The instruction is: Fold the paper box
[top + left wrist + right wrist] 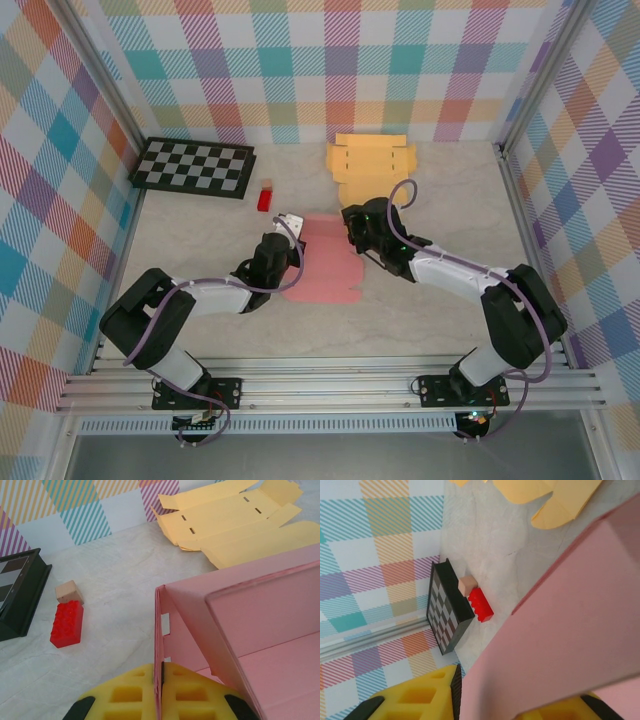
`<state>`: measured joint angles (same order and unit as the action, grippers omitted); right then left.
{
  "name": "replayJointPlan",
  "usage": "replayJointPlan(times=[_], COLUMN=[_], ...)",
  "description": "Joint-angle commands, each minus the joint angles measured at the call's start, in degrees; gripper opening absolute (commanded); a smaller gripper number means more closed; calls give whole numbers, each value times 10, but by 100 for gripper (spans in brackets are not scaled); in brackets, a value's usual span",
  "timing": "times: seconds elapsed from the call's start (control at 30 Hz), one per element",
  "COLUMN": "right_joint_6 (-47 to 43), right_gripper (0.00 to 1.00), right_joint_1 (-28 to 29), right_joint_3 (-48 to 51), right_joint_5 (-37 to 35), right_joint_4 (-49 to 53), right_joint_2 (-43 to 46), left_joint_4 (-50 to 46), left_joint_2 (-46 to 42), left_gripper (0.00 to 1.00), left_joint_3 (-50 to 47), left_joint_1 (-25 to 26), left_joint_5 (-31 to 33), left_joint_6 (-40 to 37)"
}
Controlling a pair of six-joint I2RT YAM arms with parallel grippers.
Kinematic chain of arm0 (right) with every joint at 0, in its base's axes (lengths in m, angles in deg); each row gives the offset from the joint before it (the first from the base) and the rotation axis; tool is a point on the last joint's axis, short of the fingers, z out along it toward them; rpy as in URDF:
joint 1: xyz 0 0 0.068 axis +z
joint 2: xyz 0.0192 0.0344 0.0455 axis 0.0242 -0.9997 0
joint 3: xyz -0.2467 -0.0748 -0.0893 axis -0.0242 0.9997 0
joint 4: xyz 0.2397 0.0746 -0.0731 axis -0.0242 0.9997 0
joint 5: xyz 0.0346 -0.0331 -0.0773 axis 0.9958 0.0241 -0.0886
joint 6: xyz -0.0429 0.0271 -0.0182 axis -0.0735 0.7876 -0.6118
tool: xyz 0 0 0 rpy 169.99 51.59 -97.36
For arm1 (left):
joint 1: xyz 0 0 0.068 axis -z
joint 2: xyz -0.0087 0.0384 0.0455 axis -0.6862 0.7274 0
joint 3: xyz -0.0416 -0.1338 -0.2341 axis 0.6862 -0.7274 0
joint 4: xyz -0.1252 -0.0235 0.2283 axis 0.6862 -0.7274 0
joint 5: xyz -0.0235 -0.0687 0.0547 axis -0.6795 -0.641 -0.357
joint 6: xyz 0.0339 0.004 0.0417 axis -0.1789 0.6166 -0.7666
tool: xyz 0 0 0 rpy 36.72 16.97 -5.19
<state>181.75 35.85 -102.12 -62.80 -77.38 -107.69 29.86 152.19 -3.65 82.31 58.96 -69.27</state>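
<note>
The pink paper box (325, 262) lies partly folded in the middle of the table, between the two arms. My left gripper (297, 248) is at its left side. In the left wrist view that gripper (162, 676) is shut on the box's upright left wall (159, 630), which is pinched thin between the yellow fingers. My right gripper (352, 236) is at the box's far right corner. In the right wrist view a slanted pink panel (570, 620) passes between the gripper's (515, 692) fingers. One black pad (455, 690) sits right beside the panel, and the fingers stand apart.
A flat yellow box blank (370, 165) lies behind the pink box. A black checkerboard (195, 167) sits at the far left. A red brick (265, 199) and a small tan block (267, 185) lie beside it. Plaid walls and metal rails enclose the table.
</note>
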Motion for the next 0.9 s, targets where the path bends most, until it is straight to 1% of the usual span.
replayJointPlan(times=[0.0,0.07,0.1,0.13,0.23,0.3,0.37,0.43,0.5,0.53,0.57,0.6,0.63,0.73,0.8,0.87], right_joint_6=[18,16,14,7,-8,-31,-46,-60,-75,-83,-92,-99,-105,-133,-146,-149], right_gripper=[29,24,19,0,0,0,0,0,0,0,0,0,0,0,0,0], right_joint_1=[0,0,0,0,7,12,13,13,12,10,8,5,3,-4,-8,-14], right_joint_3=[8,9,10,11,15,33,60,88,118,128,139,149,156,181,201,214], right_joint_5=[-15,-13,-13,-13,-38,-58,-69,-80,-86,-85,-79,-70,-62,-25,-2,17], right_joint_4=[-29,-31,-33,-32,-16,-36,-71,-114,-160,-181,-201,-223,-249,-325,-388,-458], right_joint_2=[1,0,0,0,10,18,23,25,23,20,16,11,6,-14,-29,-49], left_joint_4=[20,18,15,11,-9,-32,-60,-83,-112,-129,-145,-163,-179,-249,-308,-348], left_joint_2=[0,0,1,1,4,2,-15,-47,-96,-118,-148,-178,-207,-292,-326,-335], left_gripper=[0,0,0,0,0,5,14,25,42,50,53,55,55,56,53,51], left_joint_3=[-8,-7,-4,-2,10,17,16,4,-13,-24,-36,-49,-60,-85,-83,-80], left_joint_1=[9,9,9,9,8,8,8,7,7,7,7,7,7,3,-2,-10], left_joint_5=[4,3,3,3,-2,-13,-23,-51,-100,-124,-140,-145,-135,-76,-24,3], left_joint_6=[4,5,6,8,23,35,54,72,86,87,91,95,103,138,169,188])
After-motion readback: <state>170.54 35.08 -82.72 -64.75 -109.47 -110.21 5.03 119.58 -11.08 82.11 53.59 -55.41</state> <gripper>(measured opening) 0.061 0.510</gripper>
